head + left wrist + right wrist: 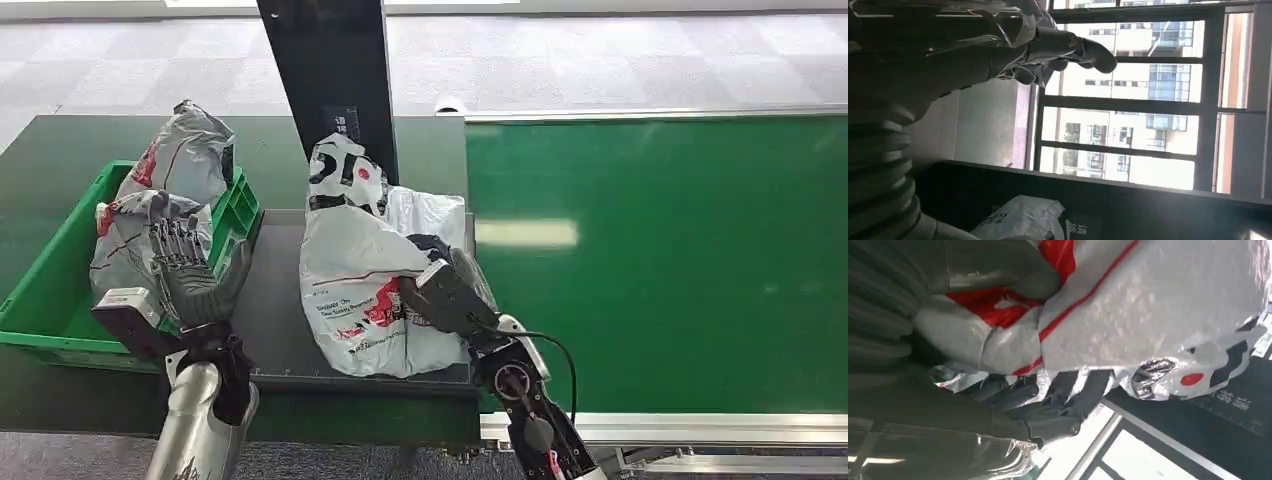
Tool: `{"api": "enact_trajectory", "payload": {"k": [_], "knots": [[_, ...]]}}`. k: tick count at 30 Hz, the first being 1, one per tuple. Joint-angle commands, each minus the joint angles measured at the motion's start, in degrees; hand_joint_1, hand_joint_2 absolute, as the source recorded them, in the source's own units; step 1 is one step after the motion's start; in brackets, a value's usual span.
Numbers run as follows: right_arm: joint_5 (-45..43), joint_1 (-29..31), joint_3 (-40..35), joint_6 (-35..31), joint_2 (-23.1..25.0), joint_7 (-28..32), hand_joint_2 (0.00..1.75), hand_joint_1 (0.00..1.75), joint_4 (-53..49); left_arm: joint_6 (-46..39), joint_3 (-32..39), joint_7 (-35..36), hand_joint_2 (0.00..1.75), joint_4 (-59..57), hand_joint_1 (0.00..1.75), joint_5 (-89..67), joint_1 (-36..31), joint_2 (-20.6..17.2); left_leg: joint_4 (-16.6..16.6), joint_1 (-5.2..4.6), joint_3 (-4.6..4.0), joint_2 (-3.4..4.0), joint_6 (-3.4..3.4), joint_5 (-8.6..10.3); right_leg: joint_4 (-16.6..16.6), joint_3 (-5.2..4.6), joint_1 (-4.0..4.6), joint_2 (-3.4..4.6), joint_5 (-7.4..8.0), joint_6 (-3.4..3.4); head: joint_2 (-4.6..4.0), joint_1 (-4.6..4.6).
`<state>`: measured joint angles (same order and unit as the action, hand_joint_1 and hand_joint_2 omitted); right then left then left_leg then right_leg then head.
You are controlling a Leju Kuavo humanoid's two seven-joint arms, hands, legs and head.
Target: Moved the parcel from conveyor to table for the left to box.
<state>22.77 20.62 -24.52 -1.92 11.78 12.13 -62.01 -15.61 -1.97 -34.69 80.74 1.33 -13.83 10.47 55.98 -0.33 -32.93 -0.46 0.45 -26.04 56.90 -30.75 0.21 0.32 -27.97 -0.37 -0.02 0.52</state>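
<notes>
The right hand (440, 290) is clamped on the near right side of the white parcel (365, 280), which is held tilted up over the dark table (275, 310) with its long axis running away from the robot. The left hand (195, 275), fingers spread and holding nothing, hovers just beside it to the left, nearer the box. Beyond it, the green box (50, 290) already holds two grey parcels (180, 160).
</notes>
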Motion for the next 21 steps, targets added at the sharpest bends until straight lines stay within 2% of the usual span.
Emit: {"api": "enact_trajectory", "payload": {"k": [1, 11, 14, 21], "knots": [[-2.53, -1.35, 2.27, 0.57, -1.72, 5.52, 1.75, 0.00, -2.15, -0.13, 0.77, 0.01, 1.75, -2.60, 0.00, -0.33, 0.64, -0.31, -0.06, 0.00, 0.03, -0.03, -0.05, 0.02, -0.06, 0.05, -0.01, -0.07, 0.01, 0.06, 0.00, 0.00], [-2.53, -1.35, 2.27, 0.57, -1.72, 5.52, 1.75, 0.00, -2.15, -0.13, 0.77, 0.01, 1.75, -2.60, 0.00, -0.33, 0.64, -0.31, -0.02, 0.00, 0.02, 0.00, -0.04, 0.00, -0.02, 0.02, -0.01, -0.03, 0.00, 0.04, 0.00, 0.00], [-3.19, -1.93, 2.18, 0.60, -1.90, 9.31, 1.75, 0.00, -4.58, -0.16, 0.84, -0.08, 1.75, -3.31, 0.00, -0.13, 0.48, -0.32, -0.10, 0.02, 0.04, -0.03, -0.08, 0.05, -0.12, 0.06, 0.00, -0.08, 0.04, 0.08, 0.00, 0.00], [-3.33, -2.87, 1.90, 0.37, -2.35, 11.04, 1.75, 0.00, -6.93, 0.07, 1.12, -0.63, 1.75, -2.88, 0.00, 0.45, 1.17, -0.37, -0.06, 0.02, 0.03, -0.02, -0.07, 0.02, -0.09, 0.05, 0.00, -0.07, 0.02, 0.07, 0.00, 0.00]]}}
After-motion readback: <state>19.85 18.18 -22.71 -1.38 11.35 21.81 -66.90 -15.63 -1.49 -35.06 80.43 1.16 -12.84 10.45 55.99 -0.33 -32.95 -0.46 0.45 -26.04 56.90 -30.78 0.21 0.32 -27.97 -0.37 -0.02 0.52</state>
